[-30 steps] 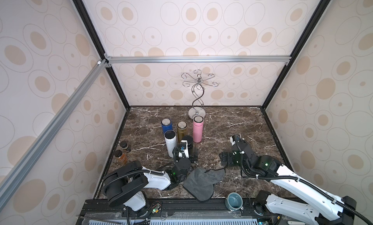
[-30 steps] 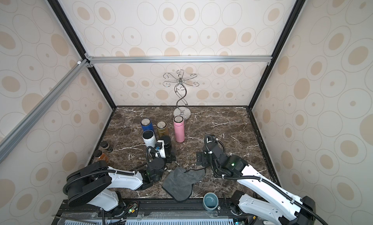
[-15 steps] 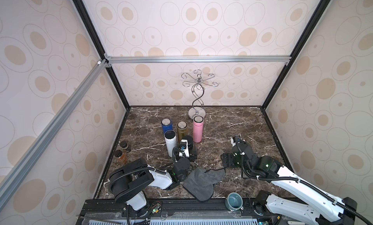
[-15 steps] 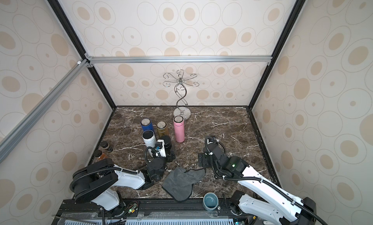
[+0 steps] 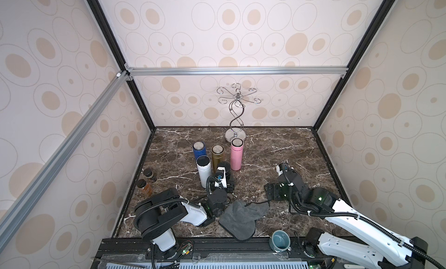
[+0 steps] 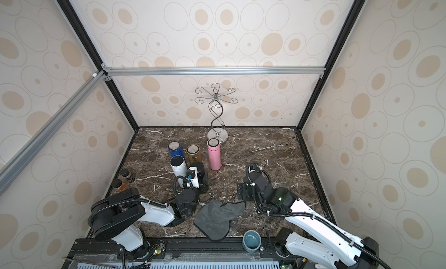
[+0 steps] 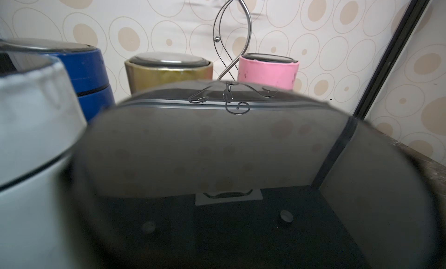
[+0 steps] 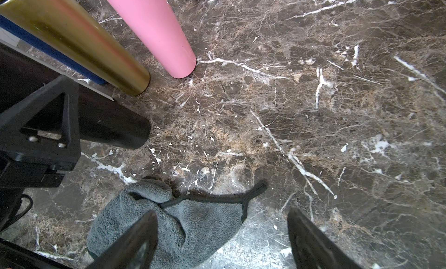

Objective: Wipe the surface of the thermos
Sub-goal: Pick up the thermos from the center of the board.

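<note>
Left arm has stretched fwd, low over the tabletop (image 5: 277, 144), end effector (image 5: 224, 177) now closing on the black thermos (image 7: 217, 147) beside the white thermos (image 5: 204, 170); right arm bent, end effector (image 8: 220, 222) open above grey cloth (image 5: 241, 214)

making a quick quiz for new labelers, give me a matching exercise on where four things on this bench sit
Things
1. pink thermos
2. grey cloth
3. teal cup
4. metal stand

Places
A. crumpled on the marble top, near the front
B. upright, just in front of the stand's base
C. by the back wall
D. on the black front frame, off the marble

Pairs: 1-B, 2-A, 3-D, 4-C
</note>
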Tool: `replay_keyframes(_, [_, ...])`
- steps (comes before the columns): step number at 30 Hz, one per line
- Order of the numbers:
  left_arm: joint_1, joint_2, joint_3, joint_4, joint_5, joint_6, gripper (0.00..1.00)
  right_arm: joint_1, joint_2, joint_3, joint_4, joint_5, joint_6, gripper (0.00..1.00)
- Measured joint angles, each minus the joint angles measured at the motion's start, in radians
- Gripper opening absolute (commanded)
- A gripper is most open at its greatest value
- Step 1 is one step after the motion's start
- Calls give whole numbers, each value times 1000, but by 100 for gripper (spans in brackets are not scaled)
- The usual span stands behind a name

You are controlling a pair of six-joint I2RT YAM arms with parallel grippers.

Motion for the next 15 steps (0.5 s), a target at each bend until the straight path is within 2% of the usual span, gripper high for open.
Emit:
replay_keyframes(2, [1,1,0,3,-1,11,62,0,0,-2,0,-1,0,85])
replay_keyframes(5, [1,1,-2,8,6,20,44,0,0,-4,0,-2,0,85])
replay_keyframes(6, [1,1,-2,8,9,23,37,0,0,-5,1,-2,0,85])
replay_keyframes(9, [1,0,-3,8,26,35,5,0,-1,-12,5,-7,0,83])
replay_keyframes(10, [1,-2,-3,6,34,37,0,0,-1,-14,6,-14,0,82])
replay_keyframes(15, [1,-46,-3,-46,88,51,0,0,-6,-25,32,-88,-18,80])
